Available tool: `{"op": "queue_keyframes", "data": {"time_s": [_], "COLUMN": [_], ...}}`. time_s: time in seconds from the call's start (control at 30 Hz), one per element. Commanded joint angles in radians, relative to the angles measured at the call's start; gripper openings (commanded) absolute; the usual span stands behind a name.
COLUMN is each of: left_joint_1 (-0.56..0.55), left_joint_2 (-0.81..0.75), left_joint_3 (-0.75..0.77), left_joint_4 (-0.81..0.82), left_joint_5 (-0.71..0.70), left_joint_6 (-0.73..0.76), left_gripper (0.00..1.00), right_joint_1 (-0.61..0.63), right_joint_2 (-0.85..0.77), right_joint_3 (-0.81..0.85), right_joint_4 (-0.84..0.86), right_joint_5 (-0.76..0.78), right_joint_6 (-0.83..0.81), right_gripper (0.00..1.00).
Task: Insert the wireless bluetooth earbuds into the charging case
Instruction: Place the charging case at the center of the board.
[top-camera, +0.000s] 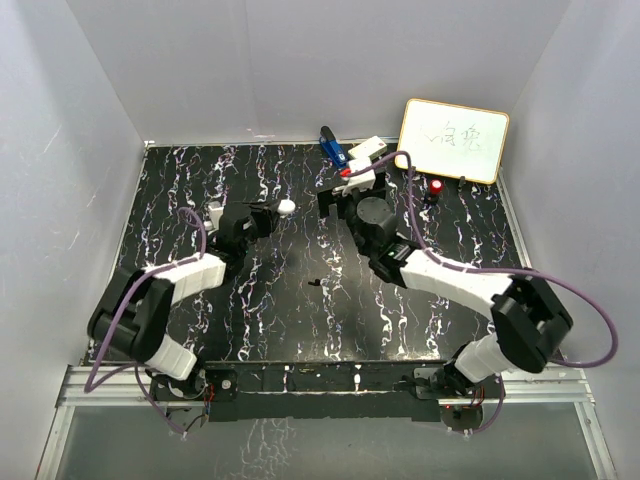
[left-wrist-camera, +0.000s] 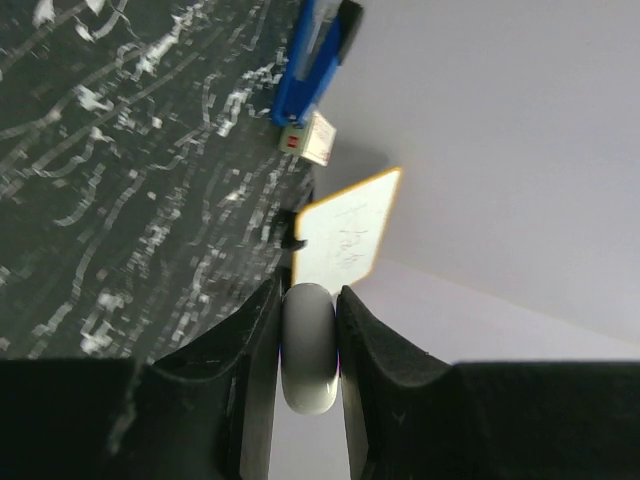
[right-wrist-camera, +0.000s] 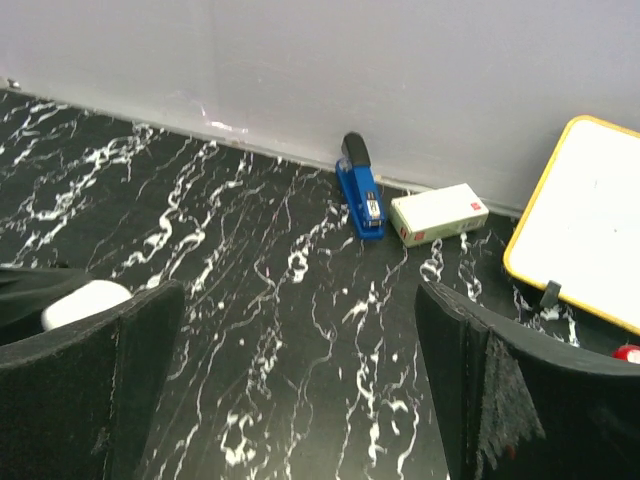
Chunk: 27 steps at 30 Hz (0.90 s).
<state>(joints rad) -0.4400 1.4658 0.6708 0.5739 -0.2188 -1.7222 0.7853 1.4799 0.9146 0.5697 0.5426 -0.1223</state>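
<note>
My left gripper (top-camera: 270, 213) is shut on the round white charging case (top-camera: 286, 208), held edge-on between the fingers in the left wrist view (left-wrist-camera: 308, 345). The case also shows at the left edge of the right wrist view (right-wrist-camera: 85, 303). My right gripper (top-camera: 350, 192) is open and empty over the back middle of the table, its jaws wide apart (right-wrist-camera: 300, 310). A tiny dark piece (top-camera: 315, 283), possibly an earbud, lies on the black marbled table between the arms. A small white piece (top-camera: 213, 212) sits beside the left arm; I cannot tell what it is.
A blue stapler (top-camera: 330, 146) and a cream box (top-camera: 366, 150) lie at the back wall. A yellow-framed whiteboard (top-camera: 452, 140) leans at the back right, with a small red object (top-camera: 437, 187) in front. White walls enclose the table.
</note>
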Motion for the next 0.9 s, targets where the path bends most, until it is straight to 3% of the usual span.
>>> {"op": "queue_keyframes", "data": {"time_s": [0.0, 0.13, 0.3, 0.67, 0.87], "left_joint_1": [0.052, 0.074, 0.081, 0.082, 0.084], "left_joint_2": [0.125, 0.244, 0.342, 0.464, 0.513], "left_joint_3": [0.002, 0.057, 0.154, 0.295, 0.365], "left_joint_4": [0.225, 0.339, 0.347, 0.182, 0.135], "left_joint_5": [0.178, 0.293, 0.374, 0.328, 0.314], "left_joint_6": [0.195, 0.322, 0.454, 0.618, 0.678], "left_gripper": [0.0, 0.0, 0.0, 0.0, 0.0], "right_joint_1": [-0.021, -0.05, -0.095, -0.187, -0.277], "right_joint_2": [-0.081, -0.092, -0.086, -0.159, -0.153], "right_joint_3": [0.007, 0.016, 0.038, -0.019, -0.017], "right_joint_4": [-0.26, -0.34, -0.441, -0.49, -0.556], "right_joint_5": [-0.094, -0.161, -0.255, -0.304, -0.406], "right_joint_6": [0.127, 0.179, 0.266, 0.343, 0.437], "right_gripper": [0.98, 0.99, 0.98, 0.98, 0.98]}}
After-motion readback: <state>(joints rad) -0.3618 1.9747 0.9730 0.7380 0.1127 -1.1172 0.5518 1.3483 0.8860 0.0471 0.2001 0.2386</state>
